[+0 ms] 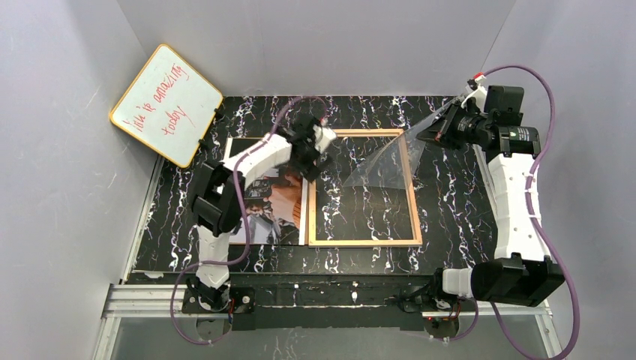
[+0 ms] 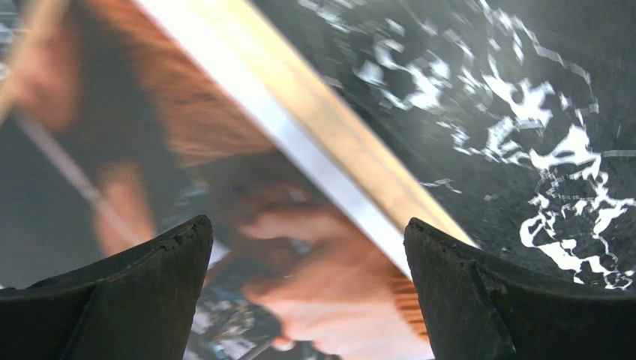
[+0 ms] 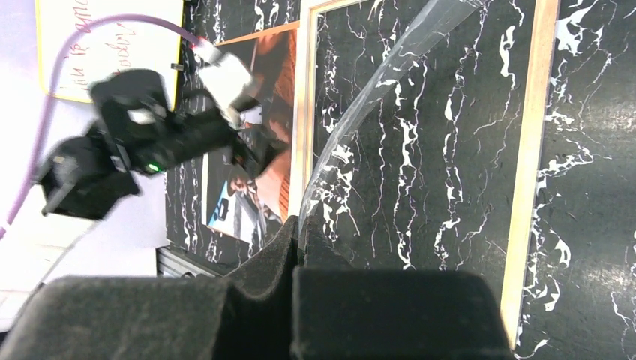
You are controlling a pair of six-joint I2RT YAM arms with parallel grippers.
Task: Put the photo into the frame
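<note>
The photo (image 1: pixel 281 214) lies face up on the black marbled table, just left of the frame (image 1: pixel 364 242), whose tan wood side is up. My left gripper (image 1: pixel 311 161) hovers open over the photo's right edge, beside the frame's left rail. In the left wrist view the blurred photo (image 2: pixel 322 300) fills the gap between the fingers, with the frame rail (image 2: pixel 330 127) running diagonally. My right gripper (image 1: pixel 424 135) is shut on a corner of a clear plastic sheet (image 1: pixel 382 161), lifted at an angle over the frame's far right. In the right wrist view the sheet (image 3: pixel 375 82) curves up into the closed gripper (image 3: pixel 298 232).
A yellow-rimmed whiteboard (image 1: pixel 166 105) with red writing leans against the back left wall. Grey walls close in the table on three sides. In the right wrist view the left arm (image 3: pixel 165 135) stands over the photo (image 3: pixel 247 202), next to the frame (image 3: pixel 529 150).
</note>
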